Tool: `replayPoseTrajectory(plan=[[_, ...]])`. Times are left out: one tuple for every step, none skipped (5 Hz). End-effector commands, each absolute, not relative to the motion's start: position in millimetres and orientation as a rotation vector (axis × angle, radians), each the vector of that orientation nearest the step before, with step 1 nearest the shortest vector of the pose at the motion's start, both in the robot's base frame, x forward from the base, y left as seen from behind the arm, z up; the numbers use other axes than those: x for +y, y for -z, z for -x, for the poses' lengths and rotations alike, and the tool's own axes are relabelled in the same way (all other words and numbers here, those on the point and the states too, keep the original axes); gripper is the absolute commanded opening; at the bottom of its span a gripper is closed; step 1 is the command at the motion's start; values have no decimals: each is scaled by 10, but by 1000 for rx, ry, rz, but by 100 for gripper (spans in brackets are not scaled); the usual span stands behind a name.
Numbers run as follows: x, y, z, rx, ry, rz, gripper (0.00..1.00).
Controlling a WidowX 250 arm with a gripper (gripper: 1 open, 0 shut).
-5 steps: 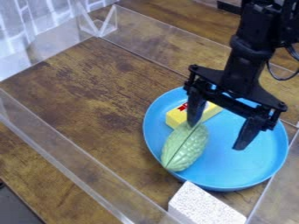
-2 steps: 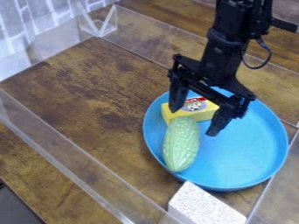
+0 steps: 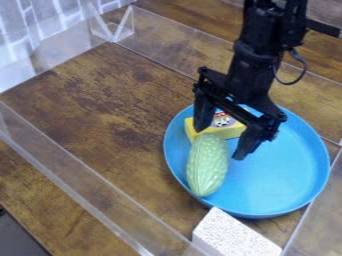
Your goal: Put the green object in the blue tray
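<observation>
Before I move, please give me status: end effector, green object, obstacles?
End effector open, above the tray. Green object lying in blue tray, not gripped. Yellow block also in tray, right beside it.

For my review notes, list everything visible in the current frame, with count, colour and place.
green object: 1, pale green, on the blue tray, toward its left side in the picture
yellow block: 1, yellow with a red and white label, on the tray, partly hidden by the pincer
blue tray: 1, bright blue, round, on the table
speckled block: 1, whitish, at the lower edge of the picture, by the tray
table: 1, brown wood grain, under the tray
clear panels: count unclear, transparent, along the table's edges
robot arm: 1, black, coming in from the upper right
pincer: 1, black, open, above the tray
</observation>
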State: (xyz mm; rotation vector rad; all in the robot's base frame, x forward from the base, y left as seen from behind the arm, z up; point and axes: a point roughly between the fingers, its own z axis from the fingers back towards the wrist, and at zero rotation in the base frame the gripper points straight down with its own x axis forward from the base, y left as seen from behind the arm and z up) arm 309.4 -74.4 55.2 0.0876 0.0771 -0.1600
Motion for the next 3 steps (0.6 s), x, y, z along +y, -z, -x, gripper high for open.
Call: replayPoseTrajectory(plan=[[-809, -832, -3132, -13, 199, -69, 100], [-896, -876, -3101, -16, 247, -66, 0], [-807, -998, -3157, -20, 193, -83, 0]])
